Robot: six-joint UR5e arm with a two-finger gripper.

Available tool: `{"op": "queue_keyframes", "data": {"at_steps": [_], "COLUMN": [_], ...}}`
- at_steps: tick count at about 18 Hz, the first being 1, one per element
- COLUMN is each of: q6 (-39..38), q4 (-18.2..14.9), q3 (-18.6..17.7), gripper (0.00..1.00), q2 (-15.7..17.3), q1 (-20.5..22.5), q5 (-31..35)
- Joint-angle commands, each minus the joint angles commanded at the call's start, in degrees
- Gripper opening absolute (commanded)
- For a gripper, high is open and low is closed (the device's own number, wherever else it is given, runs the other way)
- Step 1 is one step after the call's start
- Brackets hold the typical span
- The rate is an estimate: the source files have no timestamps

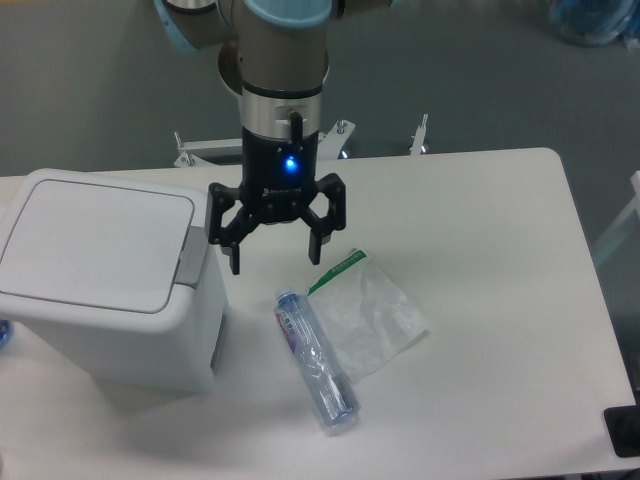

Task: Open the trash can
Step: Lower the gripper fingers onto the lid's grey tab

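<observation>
One grey tab (193, 256) on the bin's right edge is what matters: a fingertip should come down squarely on it, not on the lid (95, 243), and press straight so the latch lets go. The bin (110, 292) sits at the table's left side with its lid shut. The gripper (275, 255) hangs pointing down just right of the tab, fingers spread wide and holding nothing, the arm upright above it. A bottle (316, 358) and bag (368, 318) lie nearer, to the right.
</observation>
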Motion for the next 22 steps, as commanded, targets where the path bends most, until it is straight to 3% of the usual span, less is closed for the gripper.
{"op": "queue_keyframes", "data": {"at_steps": [22], "q6": [0.1], "q4": [0.0], "q3": [-1.5], "gripper": [1.00], "q2": [0.2], "q1": [-0.9], "q5": [-0.1]}}
